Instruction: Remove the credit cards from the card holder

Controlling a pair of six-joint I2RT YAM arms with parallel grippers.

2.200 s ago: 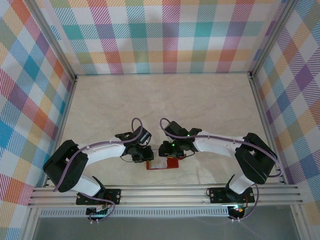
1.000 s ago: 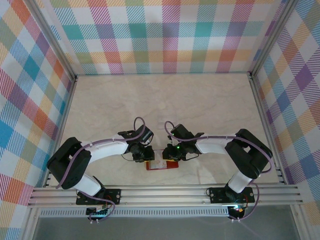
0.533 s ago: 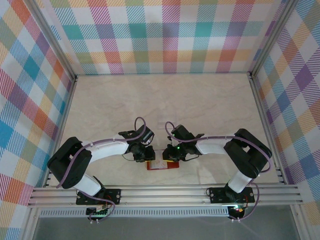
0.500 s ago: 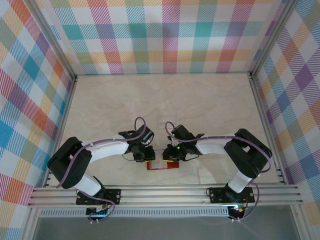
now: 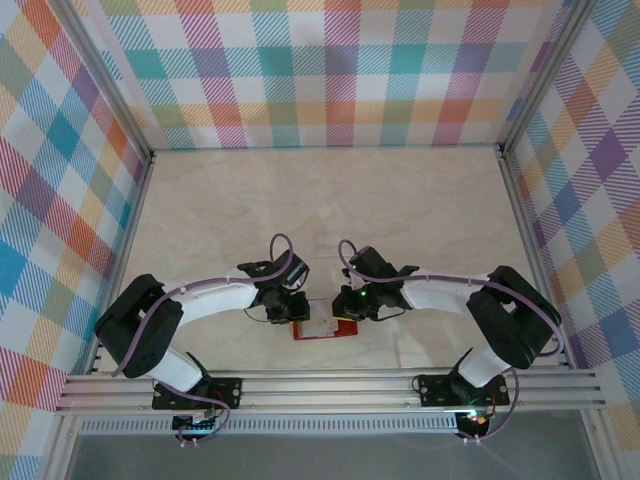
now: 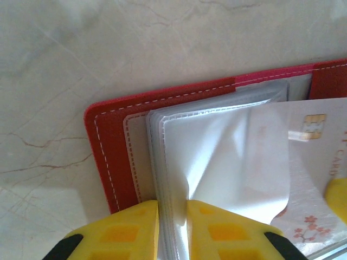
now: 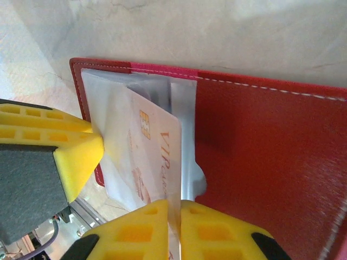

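The red card holder (image 5: 326, 329) lies open on the table between the two wrists. My left gripper (image 6: 173, 208) is shut on the edge of its grey-white plastic pockets (image 6: 217, 141), beside the red cover (image 6: 108, 157). A pale credit card (image 7: 146, 157) with a gold chip and "VIP" lettering sticks partly out of a pocket, and my right gripper (image 7: 174, 208) is shut on its edge. The same card (image 6: 314, 141) shows at the right of the left wrist view. From above, the left gripper (image 5: 291, 312) and right gripper (image 5: 346, 307) stand over the holder's two ends.
The marble table top (image 5: 330, 200) stretches away behind the arms, bounded by checkered walls. The aluminium rail (image 5: 330, 385) runs close along the near side of the holder. A yellow finger of the left gripper (image 7: 49, 141) sits just left of the card.
My right gripper has closed onto the card and its wrist has shifted slightly down and to the right. The left gripper has kept its hold and place.
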